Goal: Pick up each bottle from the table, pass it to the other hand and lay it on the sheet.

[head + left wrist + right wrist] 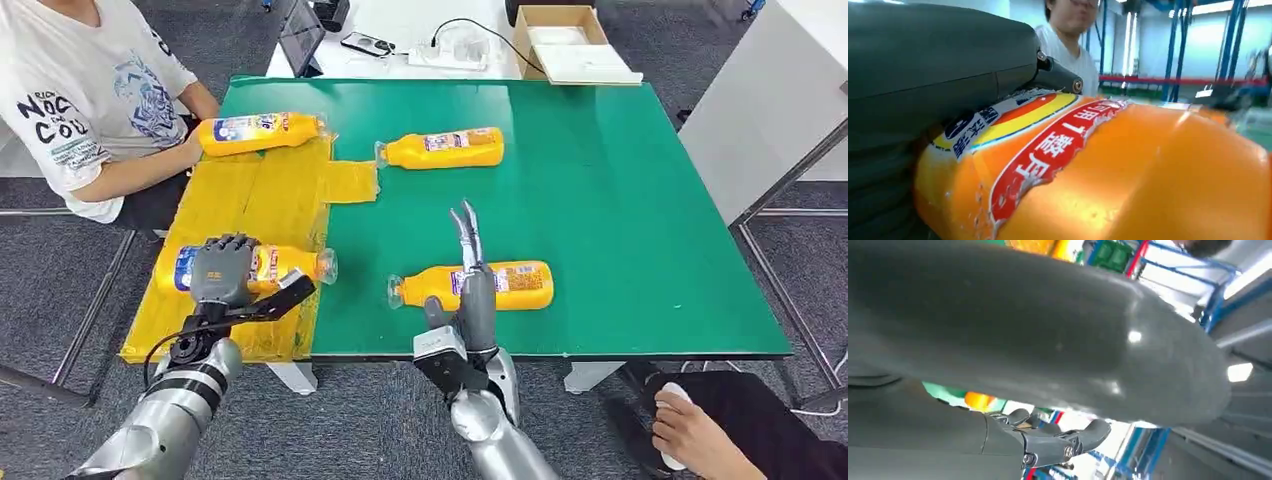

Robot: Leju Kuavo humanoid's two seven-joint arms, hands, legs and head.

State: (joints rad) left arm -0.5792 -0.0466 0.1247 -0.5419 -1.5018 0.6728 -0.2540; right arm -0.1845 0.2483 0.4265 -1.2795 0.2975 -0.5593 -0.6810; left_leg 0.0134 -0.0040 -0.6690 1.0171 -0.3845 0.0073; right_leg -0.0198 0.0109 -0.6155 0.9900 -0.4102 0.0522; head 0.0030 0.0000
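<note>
Four orange bottles are on their sides on or just above the green counter, each with its long axis running left to right across the head view. The bottle under the left hand is held in the air at the lower left, just above the yellow sheet, its clear cap pointing right toward the sheet's edge. The left hand grips its labelled middle with fingers curled down over the body; in the left wrist view the same bottle sits directly against the hand, its red, yellow and blue label wrinkled and its orange body glossy. The bottle at lower centre lies on the bare green surface, cap pointing left, and the right hand stands in front of it with its fingers straight, spread apart and pointing toward the top of the frame; whether it touches the bottle I cannot tell. In the right wrist view that hand is a dark grey bulk with fingertips showing below it, holding nothing. A third bottle lies at upper centre just right of the sheet, cap pointing left. A fourth bottle lies at the upper left at the sheet's far edge, cap to the right, with a person's hand at its base.
</note>
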